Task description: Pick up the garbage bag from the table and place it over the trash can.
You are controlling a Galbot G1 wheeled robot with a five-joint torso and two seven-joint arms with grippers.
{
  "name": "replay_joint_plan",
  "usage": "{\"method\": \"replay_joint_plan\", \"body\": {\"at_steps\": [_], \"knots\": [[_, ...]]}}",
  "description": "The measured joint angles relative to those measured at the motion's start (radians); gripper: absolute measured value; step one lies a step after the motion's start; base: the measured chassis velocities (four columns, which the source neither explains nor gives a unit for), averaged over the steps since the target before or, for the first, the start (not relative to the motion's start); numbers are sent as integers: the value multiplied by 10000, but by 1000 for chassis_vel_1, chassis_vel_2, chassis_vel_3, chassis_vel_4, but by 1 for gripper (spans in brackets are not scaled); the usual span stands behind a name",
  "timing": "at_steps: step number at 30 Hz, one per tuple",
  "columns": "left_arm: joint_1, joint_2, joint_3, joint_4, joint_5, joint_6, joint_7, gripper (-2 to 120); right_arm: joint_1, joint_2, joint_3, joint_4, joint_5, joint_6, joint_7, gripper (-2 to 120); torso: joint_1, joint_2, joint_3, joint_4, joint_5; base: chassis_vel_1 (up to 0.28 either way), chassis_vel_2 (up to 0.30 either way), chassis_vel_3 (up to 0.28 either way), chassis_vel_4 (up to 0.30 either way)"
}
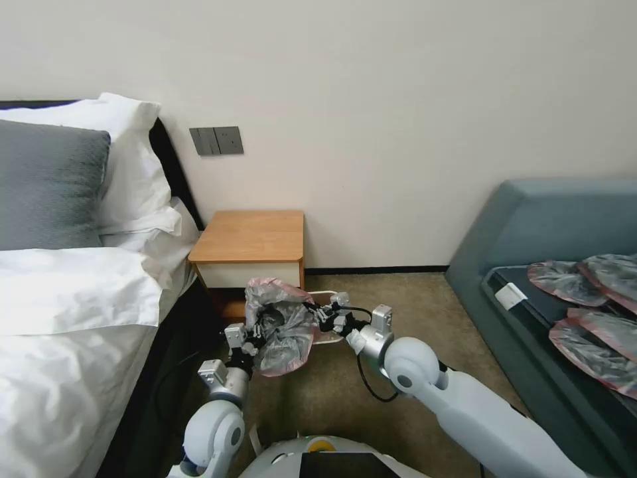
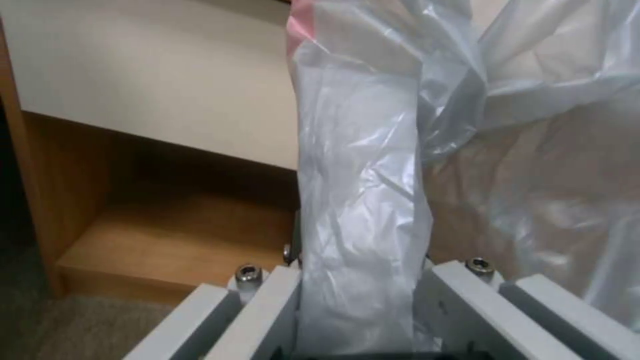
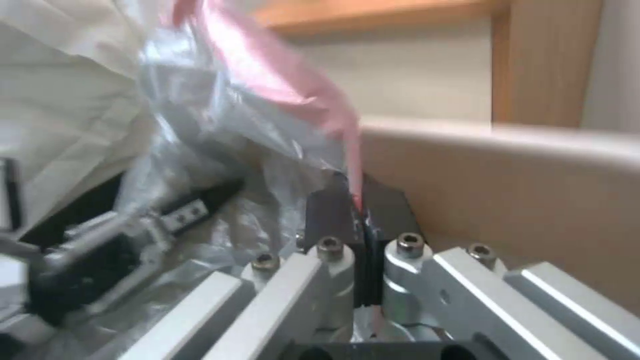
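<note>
Bed [image 1: 60,318] edge close on the left. Left tool [image 1: 255,338] clamped on the garbage bag [image 1: 282,325], plastic pinched between its fingers [image 2: 267,305]. Bag hangs open in the air, in front of the desk [image 1: 252,236]. Right tool [image 1: 317,317] is closed on the pink rim [image 3: 267,70], beside the trash can [image 3: 507,185] edge. Bare carpet [image 1: 411,299] to the right, then the sofa [image 1: 531,232].

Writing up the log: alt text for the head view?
Both tools hold the garbage bag stretched between them, left tool, right tool, low in front of the table; a bed sits to the robot's left.
</note>
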Motion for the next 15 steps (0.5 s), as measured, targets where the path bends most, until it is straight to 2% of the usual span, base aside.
{"method": "replay_joint_plan", "body": {"at_steps": [5, 8, 11, 13, 15], "knots": [[-7, 0, 21, 159, 312, -60, 67, 3, -120, -190, 392, 215, -330, 236, -385, 0, 0, 0, 0, 0, 0, 0, 0, 0, 0], [13, 21, 52, 294, 866, -372, 308, 3, -117, -312, 650, 243, -410, 351, -520, 0, 0, 0, 0, 0, 0, 0, 0, 0, 0], [87, 75, -29, 528, 1837, -1179, 760, 3, -85, -462, 906, 226, -472, 406, -610, 0, 0, 0, 0, 1, 0, 0, 0, 0, 0], [98, 78, -60, 562, 1960, -1311, 825, 3, -81, -500, 960, 203, -503, 416, -646, 0, 0, 0, 0, 1, 0, 0, 0, 0, 0], [135, 93, -242, 743, 2378, -1960, 1076, 3, -52, -715, 1176, 79, -573, 452, -752, 0, 0, 0, 0, 1, 0, 0, 0, 0, 0]]}}
